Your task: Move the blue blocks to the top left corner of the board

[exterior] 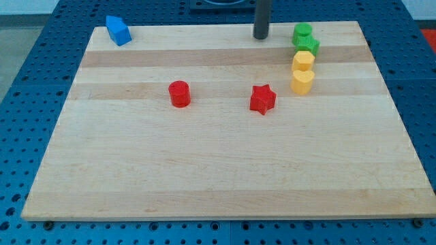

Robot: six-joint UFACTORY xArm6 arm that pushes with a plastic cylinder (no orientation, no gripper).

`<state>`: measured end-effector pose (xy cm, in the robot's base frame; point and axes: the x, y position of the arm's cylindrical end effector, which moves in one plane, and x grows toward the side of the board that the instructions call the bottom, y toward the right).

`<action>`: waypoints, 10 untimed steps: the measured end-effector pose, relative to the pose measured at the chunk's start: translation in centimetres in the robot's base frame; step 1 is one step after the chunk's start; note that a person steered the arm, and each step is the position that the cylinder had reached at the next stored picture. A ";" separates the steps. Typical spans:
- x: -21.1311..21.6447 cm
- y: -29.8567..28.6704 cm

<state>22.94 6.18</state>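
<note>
- Two blue blocks sit at the tabletop [204,177] top-left corner, apparently where the task wants them.
- No gripper here: my tip [261,37] stands at the top edge, left of the green blocks [304,38], touching nothing.

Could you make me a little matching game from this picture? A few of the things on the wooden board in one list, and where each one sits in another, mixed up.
Things:
1. blue blocks
2. red star
3. red cylinder
4. my tip

Places:
A. near the view's top edge, just left of the green blocks
B. the board's top left corner
C. left of the middle
D. down and left of the yellow blocks

Pairs: 1-B, 2-D, 3-C, 4-A
</note>
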 end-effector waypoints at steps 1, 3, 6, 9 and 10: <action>0.0 -3.3; 2.6 -9.6; 2.0 -14.9; -0.5 -23.9; -0.5 -27.1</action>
<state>22.49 -20.90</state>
